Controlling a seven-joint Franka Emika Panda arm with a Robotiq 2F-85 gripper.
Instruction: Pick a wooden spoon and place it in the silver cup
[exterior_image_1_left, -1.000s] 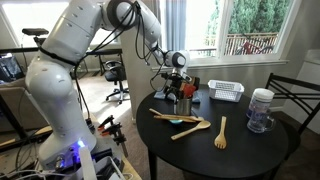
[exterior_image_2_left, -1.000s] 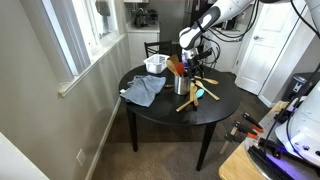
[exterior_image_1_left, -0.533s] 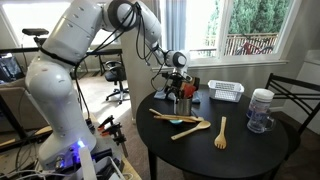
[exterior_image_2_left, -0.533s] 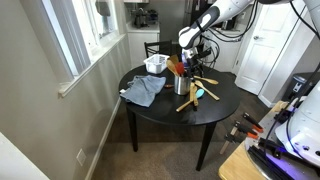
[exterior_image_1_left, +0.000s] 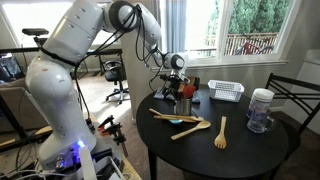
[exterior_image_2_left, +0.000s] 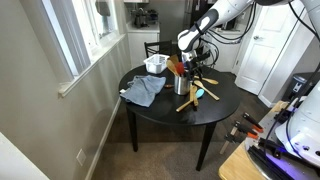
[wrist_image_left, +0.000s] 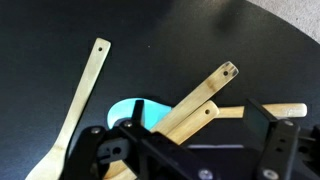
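One robot gripper hovers beside the small shiny silver cup near the round black table's robot-side edge, a slim brown wooden spoon slanting at it; the fingers are fully open. Grasping seems underway: next, lower and close.

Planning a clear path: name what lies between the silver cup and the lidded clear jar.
Bare tabletop, in an exterior view, between the silver cup and the clear jar; the white mesh basket lies behind it, a pale wooden utensil nearer.
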